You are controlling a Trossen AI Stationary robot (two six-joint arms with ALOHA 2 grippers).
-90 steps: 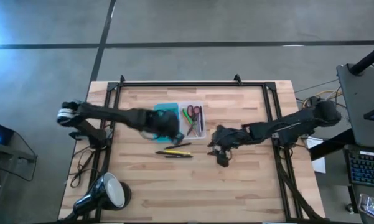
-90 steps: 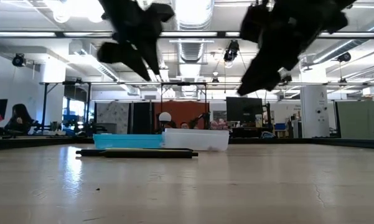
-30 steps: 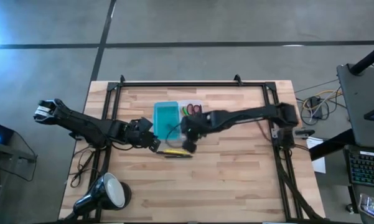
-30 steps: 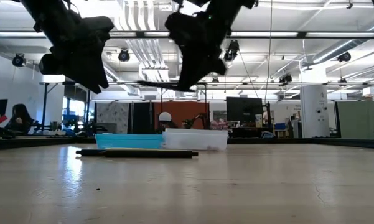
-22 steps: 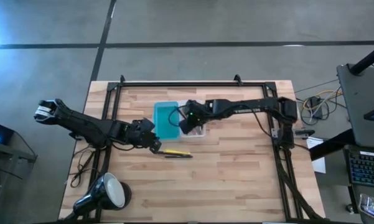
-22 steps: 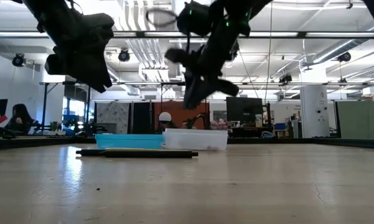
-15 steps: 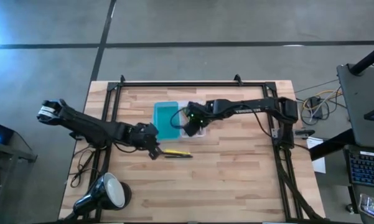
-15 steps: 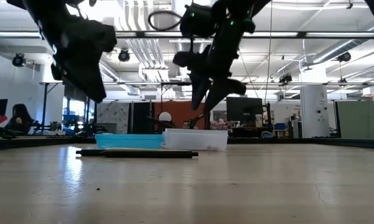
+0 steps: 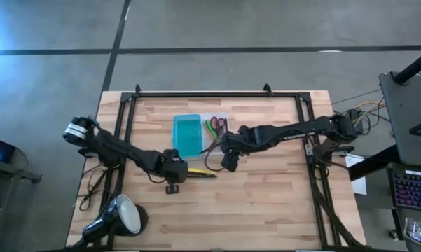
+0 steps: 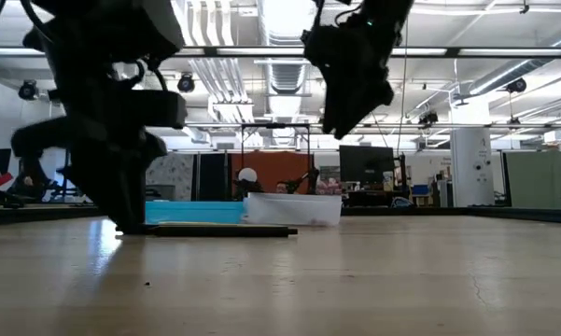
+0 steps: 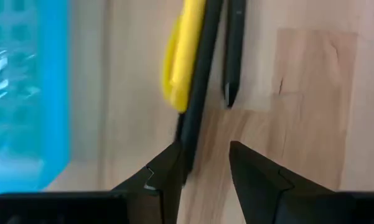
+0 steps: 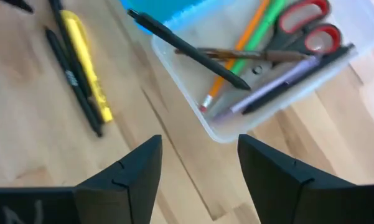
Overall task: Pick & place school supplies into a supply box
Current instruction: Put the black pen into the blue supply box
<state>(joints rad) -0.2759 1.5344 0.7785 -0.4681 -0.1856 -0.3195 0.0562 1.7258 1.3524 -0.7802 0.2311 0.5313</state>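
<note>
Turquoise and clear plastic, the supply box [image 9: 200, 134] lies open on the wooden worktop [image 9: 266, 203]; its clear half holds red-handled scissors [image 12: 305, 25], a green marker [image 12: 261, 34] and several pens. The right claw [image 12: 199, 165] hangs released just beside that half, holding nothing. The left claw [image 11: 202, 165] is down at the worktop, fingers spread around the end of a dark pen [image 11: 198, 81] lying against a yellow marker [image 11: 182, 56], near the turquoise half
</note>
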